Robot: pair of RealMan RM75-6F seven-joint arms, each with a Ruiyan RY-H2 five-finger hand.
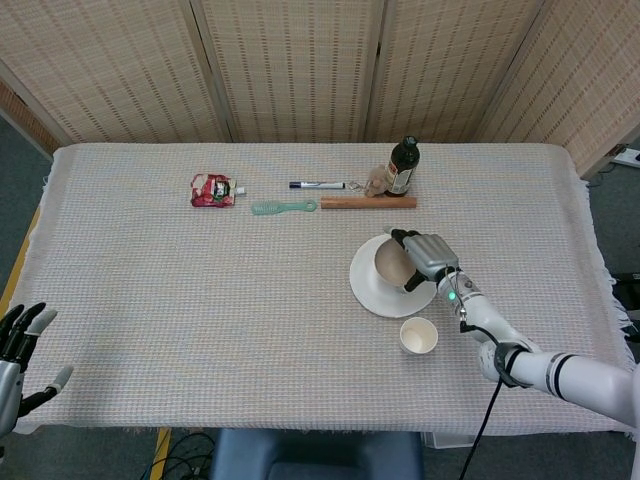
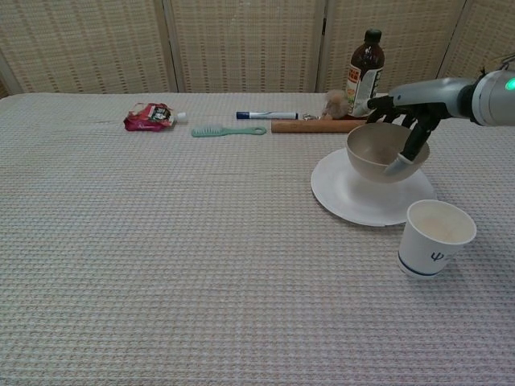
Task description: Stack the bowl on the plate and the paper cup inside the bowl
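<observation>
My right hand [image 1: 424, 257] [image 2: 408, 129] holds the beige bowl [image 1: 391, 263] [image 2: 378, 151] by its right rim, thumb on the outer wall. The bowl sits low over the middle of the white plate [image 1: 372, 296] [image 2: 354, 198]; whether it touches the plate I cannot tell. A white paper cup [image 1: 418, 336] [image 2: 437, 238] with a dark logo stands upright on the cloth just in front of the plate's right side. At the table's front left corner, my left hand [image 1: 20, 340] hangs with fingers spread and nothing in it.
Along the back lie a red pouch [image 1: 212, 189] [image 2: 150, 117], a green brush [image 1: 283, 207] [image 2: 228, 130], a marker pen [image 1: 316, 185] [image 2: 266, 115], a wooden stick [image 1: 367, 202] [image 2: 314, 125] and a dark bottle [image 1: 402, 167] [image 2: 364, 69]. The bottle stands just behind the plate.
</observation>
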